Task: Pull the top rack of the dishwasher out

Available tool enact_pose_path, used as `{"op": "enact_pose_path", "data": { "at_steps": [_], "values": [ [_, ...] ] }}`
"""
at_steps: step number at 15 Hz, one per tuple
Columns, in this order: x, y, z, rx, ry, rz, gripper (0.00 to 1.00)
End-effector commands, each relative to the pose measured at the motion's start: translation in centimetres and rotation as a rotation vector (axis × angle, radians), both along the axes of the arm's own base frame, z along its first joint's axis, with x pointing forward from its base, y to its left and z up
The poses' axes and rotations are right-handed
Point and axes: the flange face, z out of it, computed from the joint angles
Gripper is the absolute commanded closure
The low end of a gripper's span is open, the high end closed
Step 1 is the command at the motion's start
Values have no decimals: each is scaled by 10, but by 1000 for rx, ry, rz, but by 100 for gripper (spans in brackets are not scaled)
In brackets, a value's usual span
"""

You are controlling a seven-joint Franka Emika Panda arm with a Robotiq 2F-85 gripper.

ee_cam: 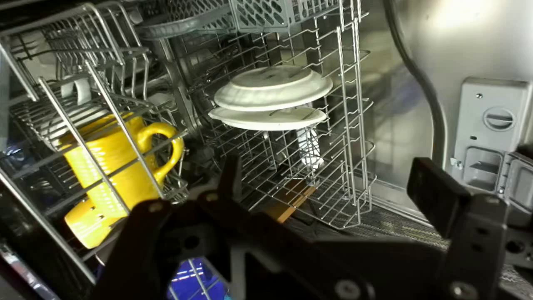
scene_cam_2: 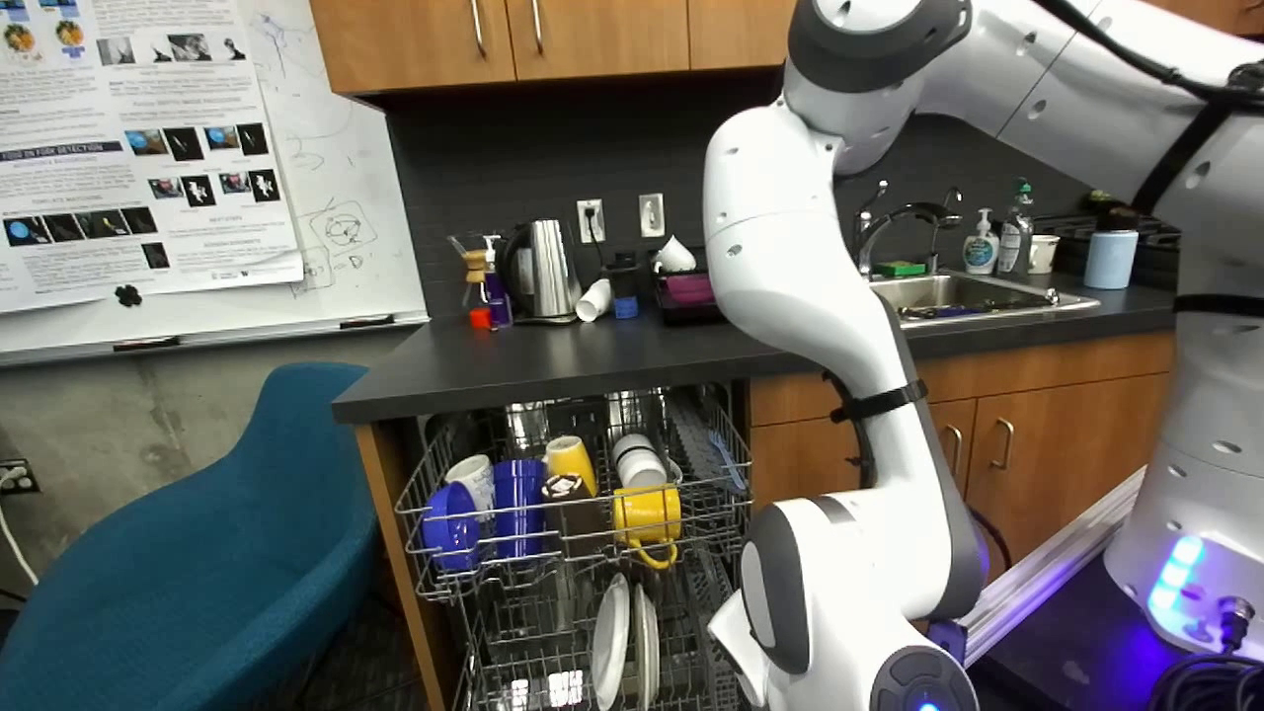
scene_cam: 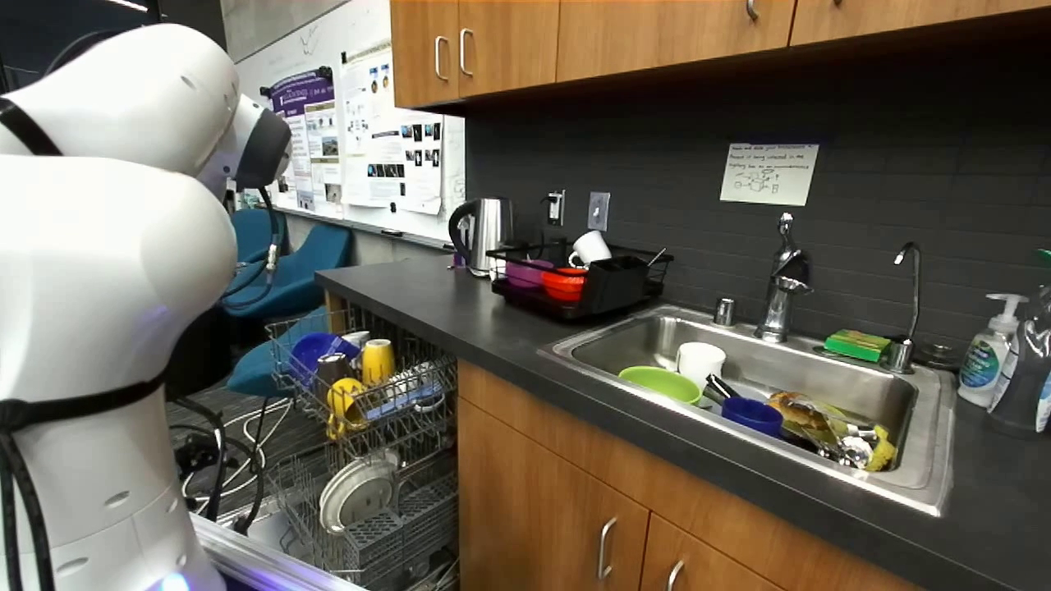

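The top rack is a pale-grey wire basket. It juts out past the counter edge in both exterior views. It holds yellow and blue cups, and a yellow mug shows behind its wires at the left of the wrist view. The dishwasher's drop-down door is open, with its steel inner face at the right. My black gripper is open, fingers wide apart with nothing between them. One finger is beside the top rack's wires; whether it touches is unclear. The gripper is hidden or cut off in both exterior views.
The lower wire basket with white plates is also pulled out, below the top rack. The dark counter overhangs the dishwasher. A teal chair stands beside it. A wooden cabinet adjoins the other side.
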Motion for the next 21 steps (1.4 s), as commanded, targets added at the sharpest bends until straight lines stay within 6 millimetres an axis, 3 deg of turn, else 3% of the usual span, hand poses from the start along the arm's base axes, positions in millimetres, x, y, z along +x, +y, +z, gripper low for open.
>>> {"op": "enact_pose_path", "data": {
  "at_steps": [1,4,7,15,17,21],
  "values": [
    [-50,-46,10,-11,45,45,0],
    [-36,-52,15,-5,-52,-50,0],
    [19,-23,34,88,-231,-129,0],
    [100,12,132,105,-484,-41,0],
    [103,10,153,37,-445,6,0],
    [76,-4,177,-69,-272,142,0]
  ]
}}
